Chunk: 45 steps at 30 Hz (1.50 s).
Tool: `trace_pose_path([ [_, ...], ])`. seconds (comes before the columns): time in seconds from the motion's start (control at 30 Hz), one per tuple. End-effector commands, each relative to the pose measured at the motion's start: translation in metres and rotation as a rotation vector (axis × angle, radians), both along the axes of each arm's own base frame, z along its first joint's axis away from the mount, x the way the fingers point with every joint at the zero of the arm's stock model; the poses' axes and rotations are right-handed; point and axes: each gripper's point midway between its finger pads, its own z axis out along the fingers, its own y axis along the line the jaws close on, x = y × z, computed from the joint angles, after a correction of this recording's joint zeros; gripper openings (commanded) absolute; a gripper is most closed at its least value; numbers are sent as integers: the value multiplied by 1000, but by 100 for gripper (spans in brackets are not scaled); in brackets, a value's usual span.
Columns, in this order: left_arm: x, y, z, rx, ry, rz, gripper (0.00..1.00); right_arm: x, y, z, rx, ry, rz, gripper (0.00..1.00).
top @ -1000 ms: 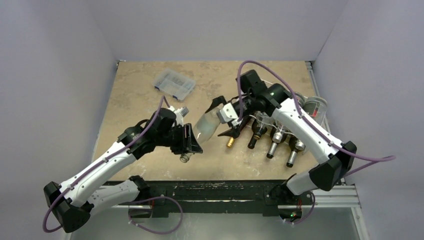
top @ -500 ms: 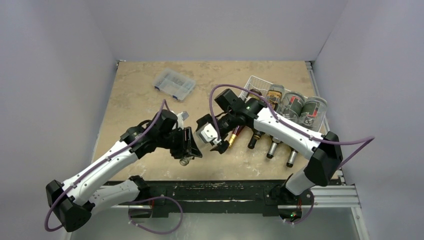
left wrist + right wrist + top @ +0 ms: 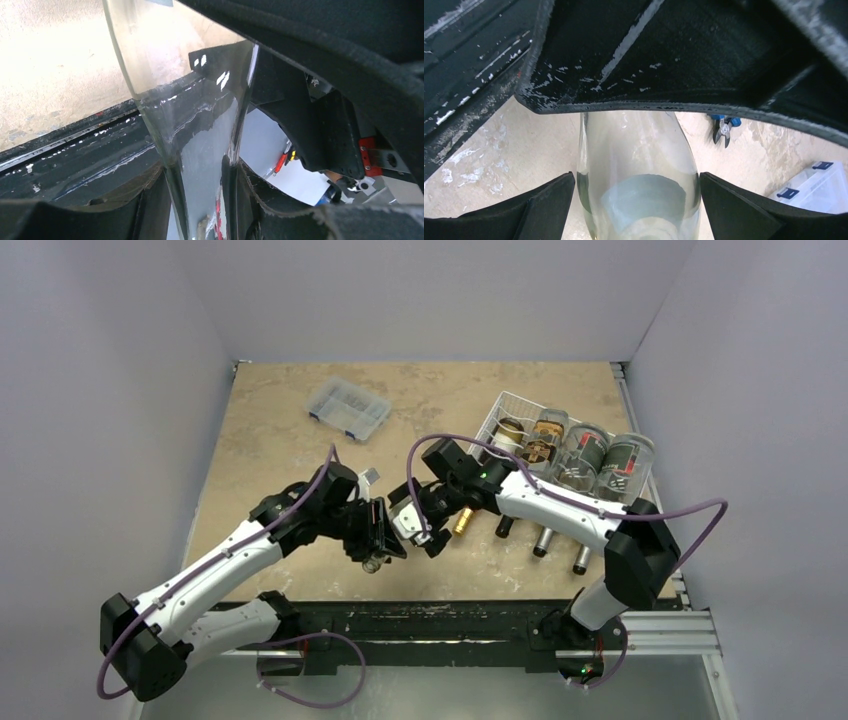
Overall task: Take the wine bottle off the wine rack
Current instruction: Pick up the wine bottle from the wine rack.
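The clear wine bottle [image 3: 372,564] hangs over the table's front middle, off the white wire wine rack [image 3: 497,406], and only my left gripper holds it. My left gripper [image 3: 383,530] is shut on its thin neck [image 3: 200,165], and the glass widens away from the jaws. My right gripper [image 3: 418,524] has its jaws spread wide around the bottle's broad body [image 3: 639,170], with a black finger [image 3: 544,205] against each side. From above, the two grippers hide most of the bottle; only its mouth end shows below the left one.
Several other bottles [image 3: 585,450] lie on the rack at right, their necks [image 3: 545,540] pointing at the front edge. A small clear compartment box [image 3: 348,408] sits at the back left. Blue-handled pliers [image 3: 723,131] lie on the table beyond the bottle.
The right arm has swung down and left from beside the rack, bringing its open gripper to the bottle's body. The rack's bottles have come more fully into view. The left gripper has barely moved.
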Motion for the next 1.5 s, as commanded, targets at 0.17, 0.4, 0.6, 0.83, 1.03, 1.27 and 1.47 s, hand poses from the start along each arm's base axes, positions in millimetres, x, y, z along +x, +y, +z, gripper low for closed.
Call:
trace_pose_path([
  [0.17,24,-31,47,-247,-152,-40,0,9,7,-18,50,-71,-15,99],
  [0.4,27,-33,41,-251,-128,-27,0,11,9,-25,76,-75,-37,94],
  [0.6,33,-31,38,-243,-114,9,9,6,13,-27,97,-42,-28,82],
  [0.83,33,-27,36,-255,-116,36,28,3,15,-27,127,13,-31,70],
  [1.03,29,-22,34,-248,-121,42,58,9,11,-20,160,80,-51,63],
  [1.27,27,-18,36,-248,-142,42,82,12,5,-16,185,130,-56,60],
  [1.47,24,-7,53,-204,-219,17,93,14,2,-10,210,164,-59,59],
])
